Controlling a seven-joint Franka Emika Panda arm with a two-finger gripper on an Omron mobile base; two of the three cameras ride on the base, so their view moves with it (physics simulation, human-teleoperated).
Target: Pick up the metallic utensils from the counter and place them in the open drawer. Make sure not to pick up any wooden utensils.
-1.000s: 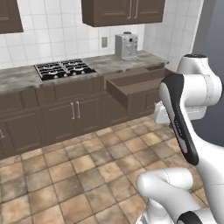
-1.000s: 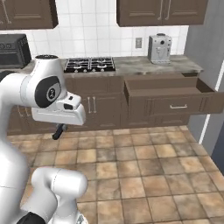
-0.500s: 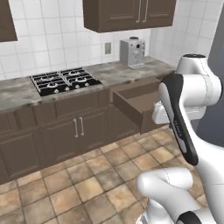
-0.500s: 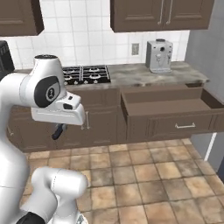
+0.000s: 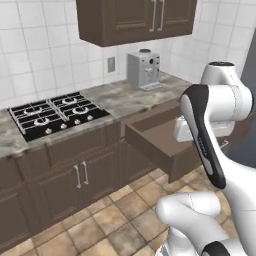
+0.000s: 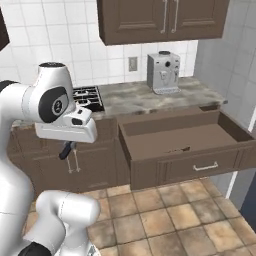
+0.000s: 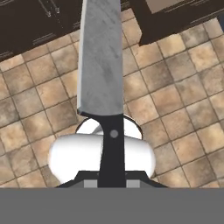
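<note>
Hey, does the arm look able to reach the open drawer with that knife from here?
Probably yes. The drawer stands wide open with nothing over it, and nothing stands between it and the end effector gripping the knife.

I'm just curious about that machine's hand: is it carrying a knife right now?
Yes, the hand view shows a knife with a broad grey blade and a black handle rising from the bottom edge, over the tiled floor.

place: home kitchen | evidence: gas hob [image 5: 55,114] set in veined stone countertop [image 6: 145,97]; coffee machine [image 6: 163,73] at the white tiled wall [image 5: 35,65]; dark brown wall cabinets [image 6: 165,20] overhead; base cupboards [image 5: 75,175] and open drawer [image 6: 185,145]; brown tiled floor [image 7: 175,100] under the tool
</note>
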